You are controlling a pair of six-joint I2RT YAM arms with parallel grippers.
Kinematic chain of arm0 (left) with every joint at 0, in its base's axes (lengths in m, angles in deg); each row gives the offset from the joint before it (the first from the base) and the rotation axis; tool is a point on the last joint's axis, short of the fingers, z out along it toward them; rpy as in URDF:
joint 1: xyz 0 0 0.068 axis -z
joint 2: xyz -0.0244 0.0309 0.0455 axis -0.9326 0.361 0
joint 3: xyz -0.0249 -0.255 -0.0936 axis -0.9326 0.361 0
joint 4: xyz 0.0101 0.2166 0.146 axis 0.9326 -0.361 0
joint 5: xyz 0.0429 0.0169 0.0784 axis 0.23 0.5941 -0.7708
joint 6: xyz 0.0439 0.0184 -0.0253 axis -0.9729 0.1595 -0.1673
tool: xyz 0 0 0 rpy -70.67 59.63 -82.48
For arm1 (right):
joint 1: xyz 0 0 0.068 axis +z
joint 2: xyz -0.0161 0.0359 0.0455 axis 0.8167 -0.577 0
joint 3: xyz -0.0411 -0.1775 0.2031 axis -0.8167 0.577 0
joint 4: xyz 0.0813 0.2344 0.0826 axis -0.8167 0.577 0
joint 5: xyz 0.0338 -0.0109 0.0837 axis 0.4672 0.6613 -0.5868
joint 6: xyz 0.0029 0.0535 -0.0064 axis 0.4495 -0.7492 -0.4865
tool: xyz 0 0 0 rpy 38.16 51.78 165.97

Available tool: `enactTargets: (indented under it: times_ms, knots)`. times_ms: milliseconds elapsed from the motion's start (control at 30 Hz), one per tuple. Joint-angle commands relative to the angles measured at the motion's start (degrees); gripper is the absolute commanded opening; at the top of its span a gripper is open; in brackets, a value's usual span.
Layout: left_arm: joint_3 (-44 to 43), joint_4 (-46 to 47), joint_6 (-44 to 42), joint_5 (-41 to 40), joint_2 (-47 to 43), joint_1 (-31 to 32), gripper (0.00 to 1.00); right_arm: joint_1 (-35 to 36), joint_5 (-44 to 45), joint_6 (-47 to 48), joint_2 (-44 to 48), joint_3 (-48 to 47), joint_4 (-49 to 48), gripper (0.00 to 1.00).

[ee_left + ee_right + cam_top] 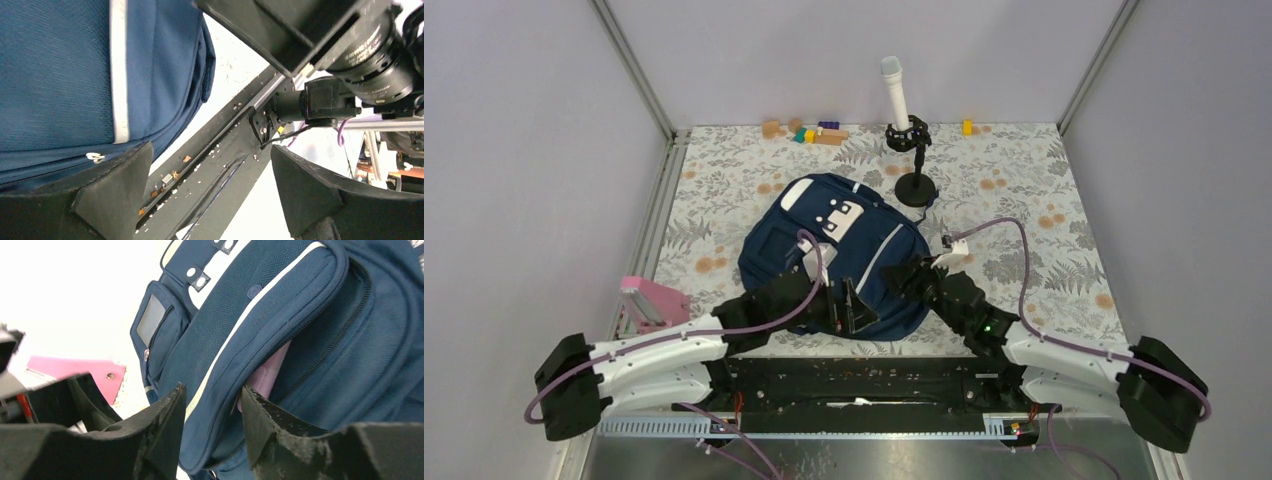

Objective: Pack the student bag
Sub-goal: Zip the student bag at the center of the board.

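Floral table (1044,200) carries the bag (824,240) mid-front, zip open; a pink item (267,375) sits inside, a pink slab (652,300) lies outside; left end effector (210,155) spread wide, right end effector (212,395) half spread astride the opening; closing seemingly left.

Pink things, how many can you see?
2. One pink object lies on the table, left of the student bag. Another pink item sits inside the bag's open zipped compartment. More may be hidden inside.

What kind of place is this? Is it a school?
Likely a robot lab booth, not a school: left arm and right arm bolted at the table's edge, plain walls with metal posts, a student bag between them.
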Motion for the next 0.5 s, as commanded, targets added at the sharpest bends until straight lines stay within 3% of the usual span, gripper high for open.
enactTargets:
  times_ms: [0,133,233,467]
  knots:
    - [-3.7,-15.1,-4.3,5.1,-4.4,-5.5,0.91,1.0,2.1,7.8,9.0,3.5,4.2,0.54]
    - [-5.8,-22.4,-8.5,7.0,-4.8,-11.4,0.93,5.9,5.5,12.0,16.3,4.5,11.9,0.57]
    - [-4.7,-22.2,-8.5,7.6,-5.6,-16.1,0.96,11.0,7.7,12.1,17.7,4.7,13.8,0.58]
    - [0.5,-11.5,-4.2,5.3,-5.8,-20.1,0.95,25.8,16.5,14.0,7.0,0.9,8.7,0.56]
